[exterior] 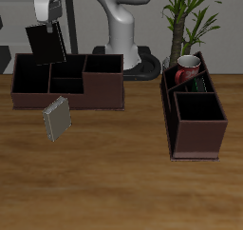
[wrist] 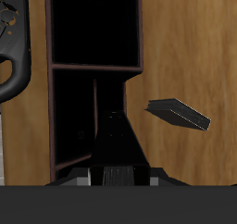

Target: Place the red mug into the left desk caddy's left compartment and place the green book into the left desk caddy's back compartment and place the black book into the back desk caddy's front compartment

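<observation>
Black book (exterior: 46,42): thin, matt black slab, held upright and a little tilted — above the back desk caddy (exterior: 66,82), over its compartments.
Claw (exterior: 46,23): clamped on the black book's upper edge.
Back desk caddy: dark brown, several open compartments, at 10 o'clock on the worktop (exterior: 114,167).
Red mug (exterior: 187,68): red with pale interior — sits in the left desk caddy (exterior: 196,115), at 2 o'clock.
Green book (exterior: 200,82): green sliver beside the mug, inside the same caddy.
Grey book (exterior: 57,120): standing upright on the worktop, a little in front of the back caddy.
Plant (exterior: 190,15): behind the left caddy.
</observation>
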You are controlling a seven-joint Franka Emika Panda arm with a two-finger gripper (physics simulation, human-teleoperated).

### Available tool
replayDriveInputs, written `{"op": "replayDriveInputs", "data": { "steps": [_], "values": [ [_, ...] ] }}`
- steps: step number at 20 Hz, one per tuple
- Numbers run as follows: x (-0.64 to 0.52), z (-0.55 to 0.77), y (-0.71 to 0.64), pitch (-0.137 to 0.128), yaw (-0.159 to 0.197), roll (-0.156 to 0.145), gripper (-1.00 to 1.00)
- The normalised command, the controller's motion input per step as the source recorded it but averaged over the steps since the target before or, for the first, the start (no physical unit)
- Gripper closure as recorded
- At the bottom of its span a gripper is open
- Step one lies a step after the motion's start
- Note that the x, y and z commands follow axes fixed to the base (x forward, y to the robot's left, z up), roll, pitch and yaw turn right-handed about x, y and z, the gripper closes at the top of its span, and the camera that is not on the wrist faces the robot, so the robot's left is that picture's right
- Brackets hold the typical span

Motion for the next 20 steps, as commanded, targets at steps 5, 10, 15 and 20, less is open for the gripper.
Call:
{"op": "replayDriveInputs", "data": {
  "steps": [5, 10, 15, 20],
  "values": [
    [0.07, 0.14, -0.33, -0.03, -0.087, -0.074, 1.0],
    [0.07, 0.2, -0.29, -0.015, -0.147, -0.008, 1.0],
    [0.06, -0.06, 0.06, 0.013, -0.001, 0.044, 1.0],
    [0.07, -0.02, 0.26, -0.04, 0.075, 0.089, 1.0]
  ]
}}
